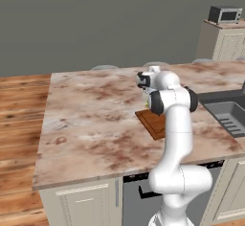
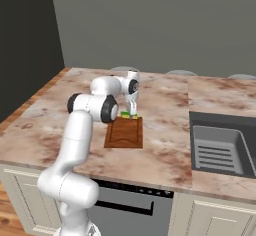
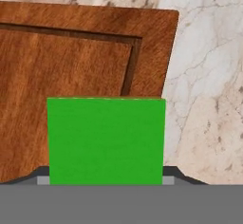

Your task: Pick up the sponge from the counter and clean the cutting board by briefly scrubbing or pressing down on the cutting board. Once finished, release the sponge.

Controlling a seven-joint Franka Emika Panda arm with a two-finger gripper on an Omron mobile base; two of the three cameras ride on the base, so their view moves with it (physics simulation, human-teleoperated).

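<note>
Green sponge (image 3: 106, 140) flat-face up, clamped between closed fingers (image 2: 132, 114), above the cutting board (image 2: 124, 133) far corner.

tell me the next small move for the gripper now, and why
Probably lower the gripper a little and further in over the board. In the hand view the flat bright green sponge sits between the finger tips, above a corner of the reddish-brown wooden cutting board, next to the beige-pink stone counter. Whether it touches the board yet is unclear.
</note>
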